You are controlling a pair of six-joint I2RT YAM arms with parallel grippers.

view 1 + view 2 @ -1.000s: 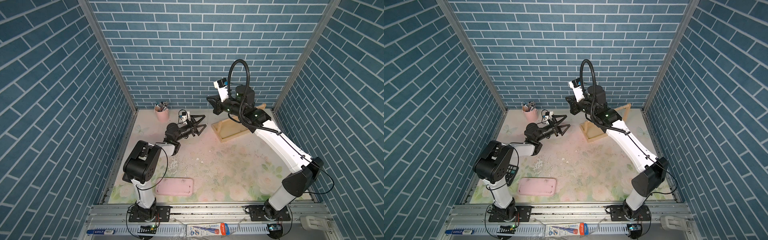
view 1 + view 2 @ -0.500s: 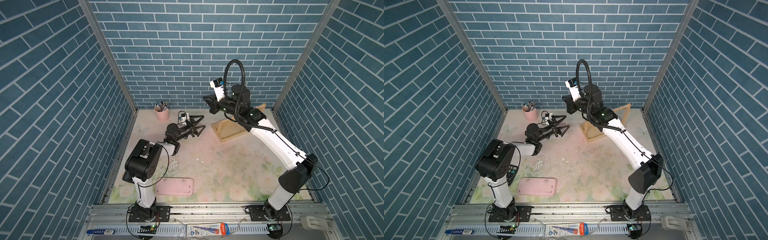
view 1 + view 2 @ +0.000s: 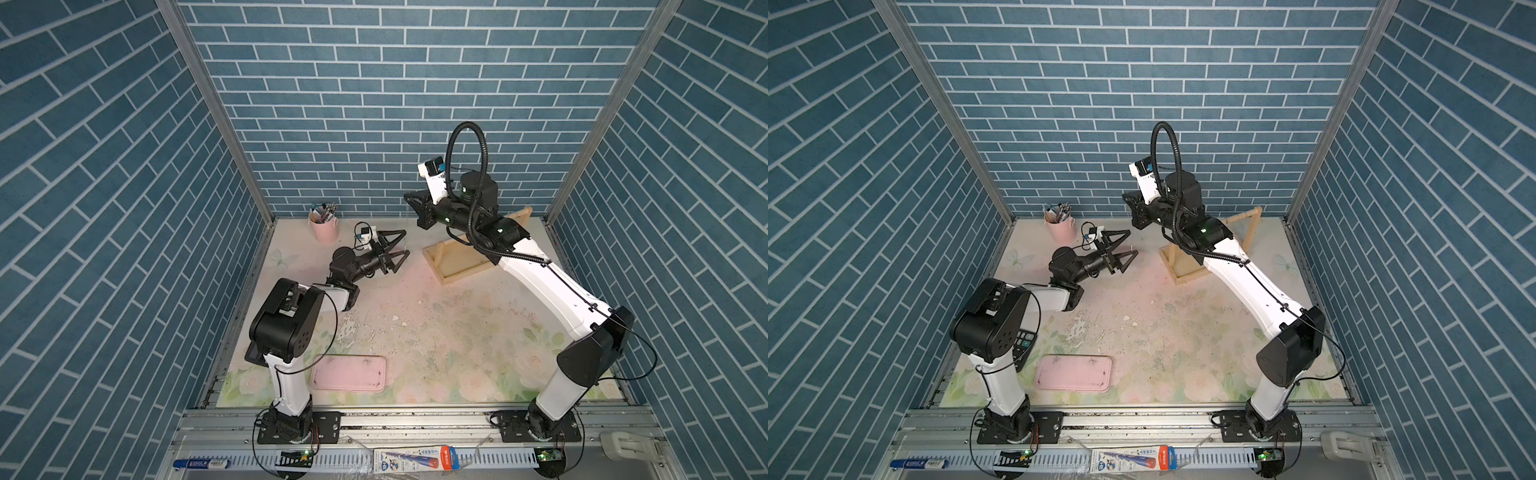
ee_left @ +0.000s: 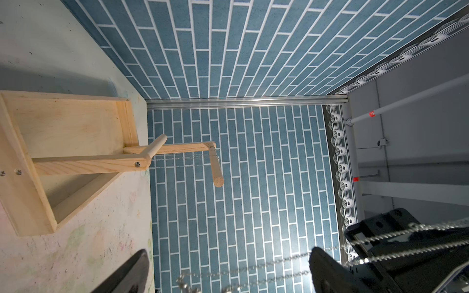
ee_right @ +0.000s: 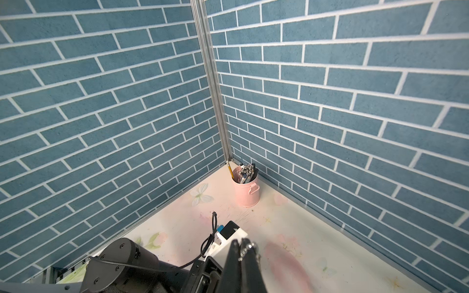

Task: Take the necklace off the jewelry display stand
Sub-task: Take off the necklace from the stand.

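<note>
Necklace (image 5: 248,247) is pinched in the right end effector (image 5: 241,243), left end effector (image 3: 405,242) spread wide, front box (image 3: 415,458) reads HB.

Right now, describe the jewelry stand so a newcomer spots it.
At the table's far edge, by the back wall, look under the right arm. The jewelry display stand is there: pale wood, tray base, two posts, a peg atop each, unlike the pink pen cup and flat pink tray.

Behind the right arm (image 3: 536,272), jewelry display stand (image 3: 457,261) half hidden; necklace (image 4: 380,236) cropped.
</note>
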